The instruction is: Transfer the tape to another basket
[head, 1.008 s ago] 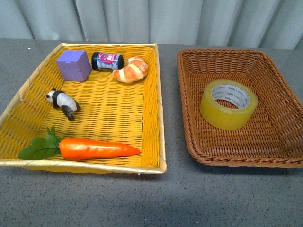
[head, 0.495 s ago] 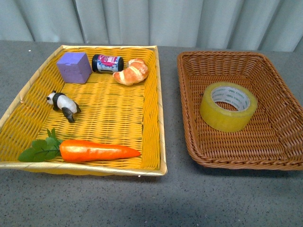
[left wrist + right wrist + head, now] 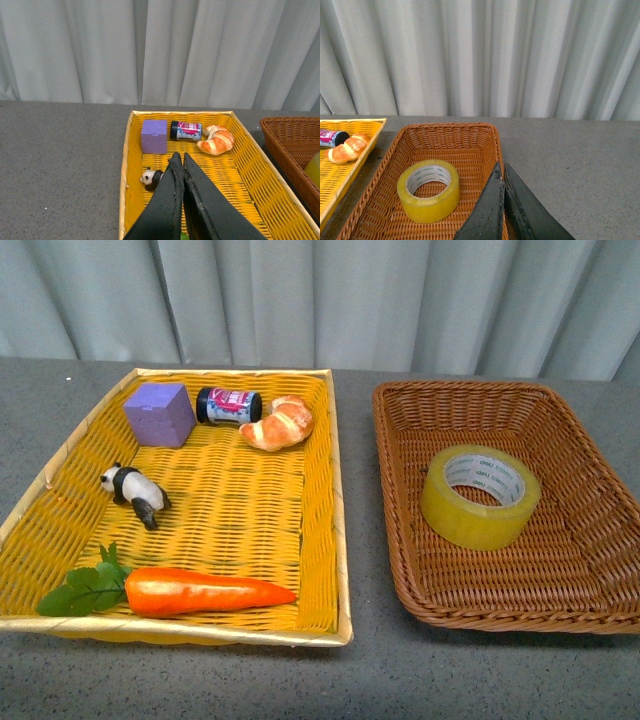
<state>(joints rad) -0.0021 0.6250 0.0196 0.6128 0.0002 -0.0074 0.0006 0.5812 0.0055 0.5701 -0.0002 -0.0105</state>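
Backdrop: pale grey pleated curtain [image 3: 330, 300] behind a grey speckled worktop [image 3: 360, 680].
Landmark: the yellow tray [image 3: 335, 490], a bright woven tray with a pale rim, resting on the worktop.
Basket [image 3: 400, 570]: brown wicker, just beside the yellow tray on its right, a narrow strip of worktop between them.
Tape [image 3: 480, 496]: lies flat on the basket floor, hole facing up, well apart from the yellow tray.
Inside the yellow tray, far end: purple cube [image 3: 160, 414], small dark jar [image 3: 228, 405] on its side, croissant [image 3: 277, 424] touching the jar.
Inside the yellow tray, middle left: panda figure [image 3: 135, 492].
Inside the yellow tray, near end: carrot [image 3: 205, 592] with green leaves.
Left gripper [image 3: 179, 159]: jaws pressed together, empty, short of the yellow tray's near end.
Right gripper [image 3: 501, 170]: jaws pressed together, empty, short of the basket's near end.
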